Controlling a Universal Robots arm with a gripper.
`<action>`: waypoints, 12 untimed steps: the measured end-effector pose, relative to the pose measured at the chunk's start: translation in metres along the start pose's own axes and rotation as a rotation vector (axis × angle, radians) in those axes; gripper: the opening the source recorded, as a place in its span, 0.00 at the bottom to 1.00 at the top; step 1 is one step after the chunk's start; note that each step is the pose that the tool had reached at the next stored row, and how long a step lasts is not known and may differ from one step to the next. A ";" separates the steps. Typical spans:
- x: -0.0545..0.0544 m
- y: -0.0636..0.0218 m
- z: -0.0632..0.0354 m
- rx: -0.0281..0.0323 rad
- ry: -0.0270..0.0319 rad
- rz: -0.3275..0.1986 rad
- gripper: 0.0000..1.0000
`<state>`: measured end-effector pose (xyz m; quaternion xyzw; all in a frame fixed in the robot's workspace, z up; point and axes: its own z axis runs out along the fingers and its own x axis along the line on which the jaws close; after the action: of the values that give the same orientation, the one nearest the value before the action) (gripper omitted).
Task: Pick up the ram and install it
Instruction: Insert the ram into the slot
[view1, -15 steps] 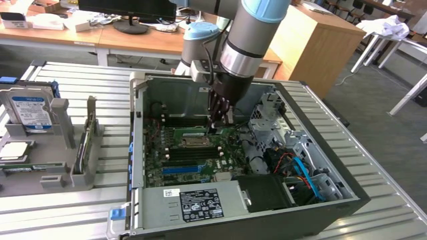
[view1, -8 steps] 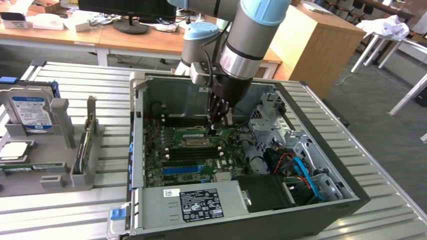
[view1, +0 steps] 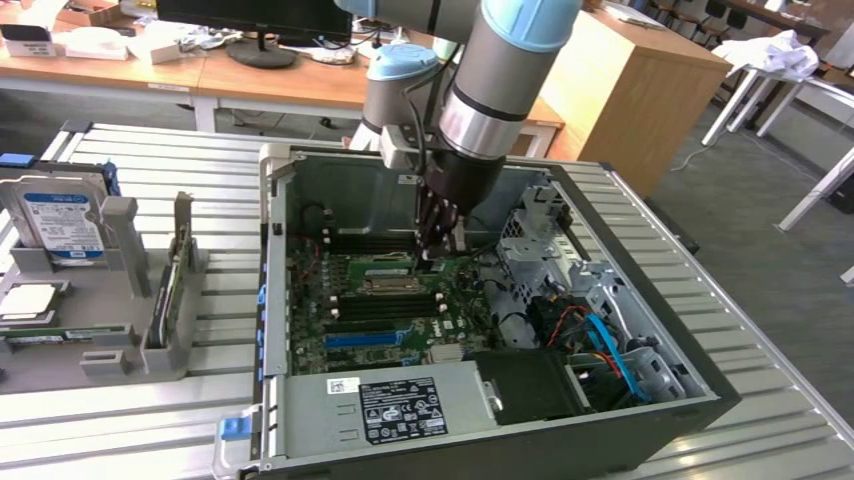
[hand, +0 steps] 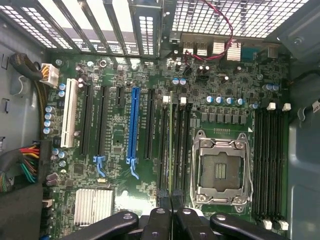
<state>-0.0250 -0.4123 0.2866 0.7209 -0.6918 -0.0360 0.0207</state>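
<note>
An open computer case (view1: 627, 430) lies on its side on a slatted metal table (view1: 134, 420), its inside facing up. A grey and pale blue robot arm (view1: 487, 90) comes down from the far side into the middle of the case; its upper part is cut off by the frame edge. Inside, a green motherboard (view1: 350, 322) covers the floor, with a grey power supply (view1: 387, 400) bearing a black label at the near end. Toward the exterior view's left, well apart from the case, a grey fixture (view1: 120, 340) holds an upright hard drive (view1: 60, 225); a thin upright piece beside it is hard to make out.

In the wrist view, the motherboard shows an empty metal-framed CPU socket (hand: 220, 170) and a blue slot (hand: 133, 125) among long black slots (hand: 270, 165).

The gripper (view1: 438, 240) hangs just above the board, dark and hard to read against the cables. From the wrist, its black fingers (hand: 159, 222) are pressed close together, pinching the ram (hand: 172, 145). The ram appears edge-on as a thin strip, lined up along the black slots between the blue slot and the CPU socket. Its gripped part is hidden by the fingers, and it is held above the slots, not in one.
</note>
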 end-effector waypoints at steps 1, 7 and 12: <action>0.000 0.0000 0.0000 0.0000 0.0000 0.000 0.12; 0.003 0.0002 0.0000 -0.0002 0.0002 0.000 0.12; 0.003 -0.0002 0.0045 -0.0001 0.0001 0.000 0.12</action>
<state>-0.0250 -0.4150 0.2821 0.7209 -0.6918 -0.0360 0.0208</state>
